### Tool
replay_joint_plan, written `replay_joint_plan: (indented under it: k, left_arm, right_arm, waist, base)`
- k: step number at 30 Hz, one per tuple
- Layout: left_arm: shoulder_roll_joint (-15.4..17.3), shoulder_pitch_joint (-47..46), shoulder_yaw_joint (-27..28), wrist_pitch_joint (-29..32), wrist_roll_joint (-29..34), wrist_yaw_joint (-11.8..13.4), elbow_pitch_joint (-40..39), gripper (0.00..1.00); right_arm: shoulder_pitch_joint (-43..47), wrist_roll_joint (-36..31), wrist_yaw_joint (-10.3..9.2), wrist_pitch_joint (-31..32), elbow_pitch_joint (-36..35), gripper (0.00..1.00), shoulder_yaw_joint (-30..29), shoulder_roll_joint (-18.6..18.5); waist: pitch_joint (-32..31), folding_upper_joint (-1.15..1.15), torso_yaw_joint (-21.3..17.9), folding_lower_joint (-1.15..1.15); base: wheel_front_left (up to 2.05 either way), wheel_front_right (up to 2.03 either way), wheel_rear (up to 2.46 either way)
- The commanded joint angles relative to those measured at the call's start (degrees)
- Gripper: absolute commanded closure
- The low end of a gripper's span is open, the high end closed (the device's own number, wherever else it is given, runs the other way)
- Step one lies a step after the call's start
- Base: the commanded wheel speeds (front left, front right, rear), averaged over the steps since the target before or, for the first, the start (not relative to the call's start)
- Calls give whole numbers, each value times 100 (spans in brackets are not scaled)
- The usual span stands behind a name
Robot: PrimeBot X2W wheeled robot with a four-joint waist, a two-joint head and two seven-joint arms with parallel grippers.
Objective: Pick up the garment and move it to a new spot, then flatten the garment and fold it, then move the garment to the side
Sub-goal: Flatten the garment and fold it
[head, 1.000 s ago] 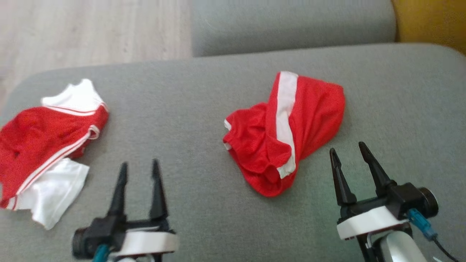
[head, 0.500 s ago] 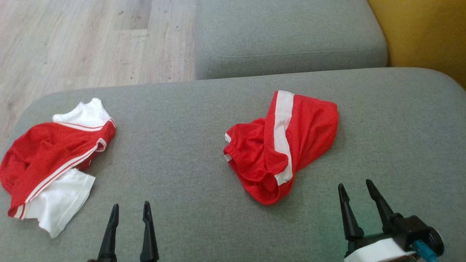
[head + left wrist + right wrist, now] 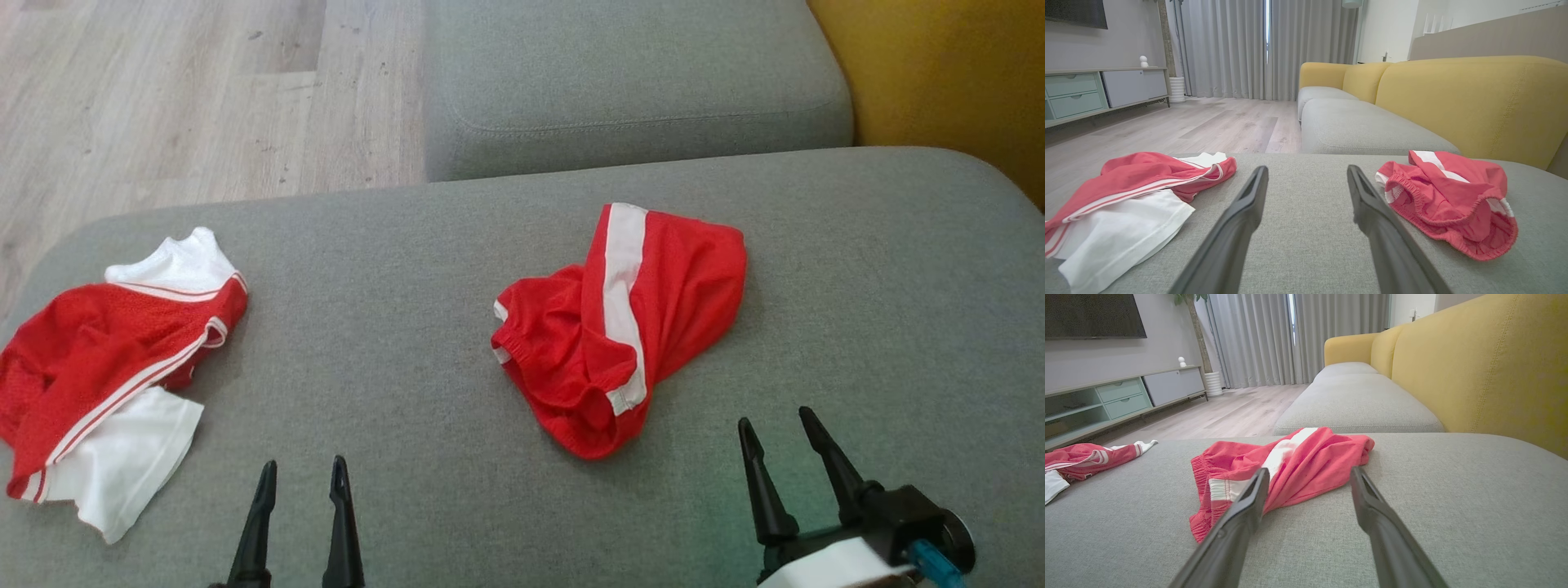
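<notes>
A crumpled red garment with a white side stripe [image 3: 620, 322] lies mid-cushion on the grey sofa seat [image 3: 408, 269]; it also shows in the left wrist view [image 3: 1449, 200] and the right wrist view [image 3: 1290, 465]. A second red-and-white garment [image 3: 106, 367] lies bunched at the seat's left end. My left gripper [image 3: 304, 464] hovers open near the front edge, between the two garments, holding nothing. My right gripper [image 3: 775, 418] is open just right of and nearer than the striped garment, apart from it.
A second grey seat cushion [image 3: 637, 73] lies beyond, with the yellow sofa back [image 3: 939, 73] to the right. Wooden floor [image 3: 163, 98] lies past the seat's far left edge. Bare grey seat stretches between the garments and at the right.
The head camera has tilted, so the whole picture has slid down and a little left. Both grippers have drawn back toward me and stay open. The garments have not moved.
</notes>
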Motion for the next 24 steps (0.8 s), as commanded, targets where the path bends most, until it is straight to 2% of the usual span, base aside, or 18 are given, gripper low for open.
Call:
replay_joint_plan:
  k: [1, 15, 19, 24]
  left_arm:
    - [-44, -220, 155, -53, 5, 37, -151, 0]
    - [-44, -301, -23, -53, -51, 29, -54, 0]
    - [-44, -483, -272, -53, -187, -145, 159, 0]
    - [-44, -901, -843, -53, -474, -491, 656, 0]
  right_arm:
    - [-308, 60, 39, -22, -156, 0, 160, -18]
    - [-351, -28, 39, -22, -176, 0, 214, -18]
    - [-387, -57, 39, -22, -181, 0, 213, -18]
    - [-459, -95, 39, -22, -209, 0, 222, -18]
  waist:
    - [-2, 0, -3, 0]
    - [143, 0, -71, 0]
    - [276, 0, -156, 0]
    - [481, 0, -294, 0]
  base:
    - [0, 0, 0]
    - [0, 0, 0]
    - [0, 0, 0]
    - [0, 0, 0]
